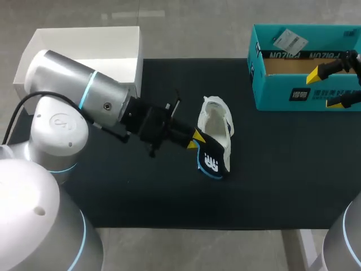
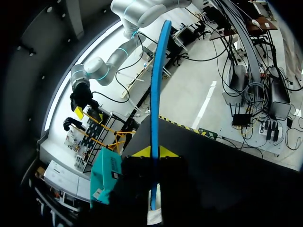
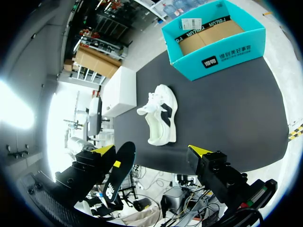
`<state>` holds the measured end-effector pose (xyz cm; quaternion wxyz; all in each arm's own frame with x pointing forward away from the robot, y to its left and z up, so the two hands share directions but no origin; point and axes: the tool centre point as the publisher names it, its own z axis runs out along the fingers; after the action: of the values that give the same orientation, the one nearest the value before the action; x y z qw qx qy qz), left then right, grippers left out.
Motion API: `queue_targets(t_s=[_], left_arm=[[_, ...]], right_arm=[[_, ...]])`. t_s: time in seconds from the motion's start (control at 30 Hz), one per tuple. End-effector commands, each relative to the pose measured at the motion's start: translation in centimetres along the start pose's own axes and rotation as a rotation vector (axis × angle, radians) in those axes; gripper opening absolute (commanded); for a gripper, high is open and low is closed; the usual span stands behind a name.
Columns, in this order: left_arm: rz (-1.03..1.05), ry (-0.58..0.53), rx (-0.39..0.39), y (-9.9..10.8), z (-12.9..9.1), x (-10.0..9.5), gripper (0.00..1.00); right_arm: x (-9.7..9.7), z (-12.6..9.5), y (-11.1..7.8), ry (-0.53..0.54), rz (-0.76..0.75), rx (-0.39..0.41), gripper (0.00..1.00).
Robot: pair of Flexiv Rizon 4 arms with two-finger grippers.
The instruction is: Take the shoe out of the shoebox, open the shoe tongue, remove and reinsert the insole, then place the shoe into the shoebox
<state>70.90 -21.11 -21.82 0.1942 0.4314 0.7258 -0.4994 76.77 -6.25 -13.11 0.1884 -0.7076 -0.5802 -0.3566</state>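
Black matting covers the table. I have my left gripper pinching the insole between its 2 yellow tips. In the left wrist view the insole stands edge-on between them. The white shoe lies mid-table, outside the teal shoebox, with the insole at its near end; I cannot tell whether they touch. My right gripper hangs over the shoebox, fingers spread wide around nothing. 1 white box sits at the far left corner.
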Motion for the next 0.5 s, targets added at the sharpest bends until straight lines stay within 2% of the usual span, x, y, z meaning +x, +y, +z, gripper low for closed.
queue_targets(t_s=[0.03, 0.43, 0.5], left_arm=[[0.0, 0.002, -0.002, 0.02, 0.12, -0.02, 0.0], [0.0, 0.002, -0.002, 0.02, 0.12, -0.02, 0.0], [0.01, 0.002, 0.004, 0.39, 0.76, 0.1, 0.0]], right_arm=[[0.02, 0.07, 0.01, -0.002, 0.001, 0.0, 1.0], [0.02, 0.07, 0.01, -0.002, 0.001, 0.0, 1.0], [0.02, 0.07, 0.01, -0.002, 0.001, 0.0, 1.0]])
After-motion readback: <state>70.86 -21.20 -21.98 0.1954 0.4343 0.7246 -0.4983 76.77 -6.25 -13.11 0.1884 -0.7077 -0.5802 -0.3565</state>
